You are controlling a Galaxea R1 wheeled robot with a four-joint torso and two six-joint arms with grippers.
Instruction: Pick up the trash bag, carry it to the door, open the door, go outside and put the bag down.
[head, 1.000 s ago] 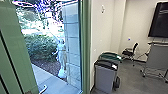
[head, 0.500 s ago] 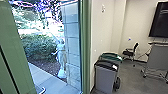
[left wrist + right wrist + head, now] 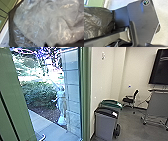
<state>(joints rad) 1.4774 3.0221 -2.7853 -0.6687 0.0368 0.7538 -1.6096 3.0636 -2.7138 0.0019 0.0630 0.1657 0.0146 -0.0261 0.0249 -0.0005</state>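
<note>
The green door (image 3: 13, 94) stands open at the left of the head view, with daylight through the doorway beside its green frame (image 3: 86, 94). A pale curved piece (image 3: 42, 137) shows low by the door's edge. Crumpled translucent plastic of the trash bag (image 3: 41, 22) is close to the camera in the left wrist view. In the right wrist view, the bag's dark wrinkled side (image 3: 96, 22) lies beside the robot's dark plate and jointed bar. How either gripper stands on the bag cannot be made out.
Outside are paving (image 3: 47, 129), a hedge (image 3: 38, 94), a pale statue-like figure (image 3: 60, 104) and a block wall (image 3: 72, 92). Two wheeled bins, grey (image 3: 106, 124) and green-lidded (image 3: 111, 103), stand right of the doorframe; farther back are a chair (image 3: 130, 99) and a dark screen (image 3: 160, 67).
The door's edge has hardly moved in the head view and the doorway gap is about as wide as a second ago. Bins and frame have hardly shifted.
</note>
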